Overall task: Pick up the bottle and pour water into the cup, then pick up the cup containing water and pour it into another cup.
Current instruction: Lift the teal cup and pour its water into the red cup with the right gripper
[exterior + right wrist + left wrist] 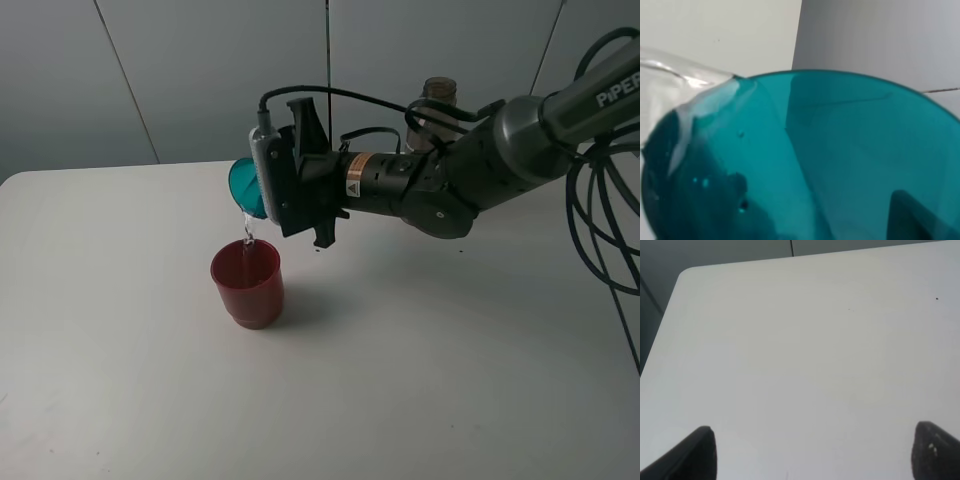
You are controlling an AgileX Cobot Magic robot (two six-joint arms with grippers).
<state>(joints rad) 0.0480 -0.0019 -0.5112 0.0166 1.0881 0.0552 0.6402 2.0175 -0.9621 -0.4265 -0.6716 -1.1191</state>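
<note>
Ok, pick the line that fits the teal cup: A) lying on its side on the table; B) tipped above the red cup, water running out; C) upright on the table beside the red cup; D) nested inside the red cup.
B: the teal cup hangs tilted above the red cup, a thin stream of water falling from its rim.

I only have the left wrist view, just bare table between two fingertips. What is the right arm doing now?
Observer: The right gripper holds the teal cup tipped on its side above the red cup.
Operator: Is water coming out?
Observer: Yes, a thin stream falls from the teal cup's rim into the red cup.
Operator: And where is the bottle?
Observer: Only the bottle neck shows, behind the right arm, toward the back of the table.
</note>
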